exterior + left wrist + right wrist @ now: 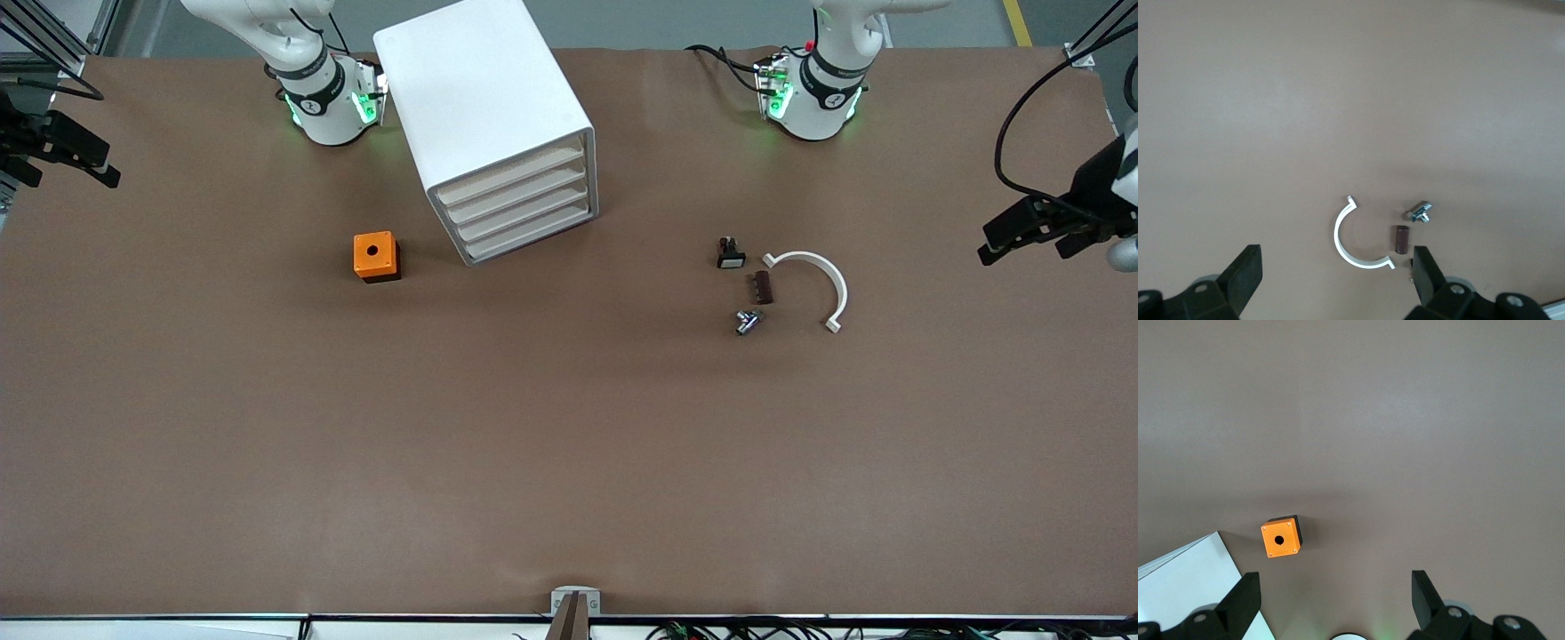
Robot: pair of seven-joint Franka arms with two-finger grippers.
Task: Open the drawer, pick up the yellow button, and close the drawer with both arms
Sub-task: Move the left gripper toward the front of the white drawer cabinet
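The white cabinet [484, 116] stands near the robots' bases, between the two arms. Its four alike drawer fronts [520, 206] all sit pushed in, so any one of them could be the drawer. The button is hidden. My left gripper [1022, 236] hangs open high over the left arm's end of the table, holding nothing. In the left wrist view the gripper [1337, 267] looks down on small parts. My right gripper [76, 160] hangs open and bare over the right arm's end. In the right wrist view the gripper [1336, 590] looks down on the table and a corner of the cabinet [1185, 580].
An orange cube with a hole [376, 256] [1280, 538] lies beside the cabinet toward the right arm's end. Toward the left arm's end lie a black piece with a white face [730, 254], a brown block [763, 287] [1402, 239], a metal fitting [749, 321] [1421, 213] and a white arc [813, 284] [1351, 250].
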